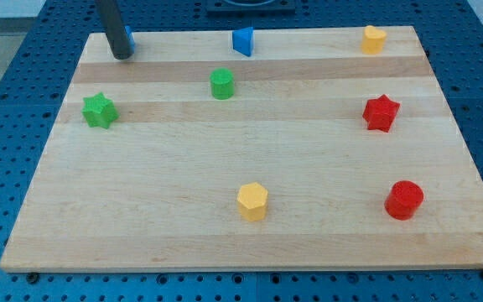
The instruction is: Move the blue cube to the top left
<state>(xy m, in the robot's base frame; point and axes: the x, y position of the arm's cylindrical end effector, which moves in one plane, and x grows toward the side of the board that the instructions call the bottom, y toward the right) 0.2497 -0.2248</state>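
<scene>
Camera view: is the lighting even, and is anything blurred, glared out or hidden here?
Camera view: light is soft and even, with only faint shadows under the blocks; the board shows no harsh glare. My tip is sharp and almost hides the blue cube behind it. The red star looks crisp.

single view, raised, angled down from the board's (250,151) bottom edge, whole board framed

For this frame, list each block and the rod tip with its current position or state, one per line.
my tip: on the board at the view's top left, against the blue cube.
blue cube: top left corner, mostly hidden behind the rod.
blue block: top edge, centre.
yellow block: top right.
green cylinder: upper centre.
green star: left side.
red star: right side.
yellow hexagon: bottom centre.
red cylinder: bottom right.
</scene>
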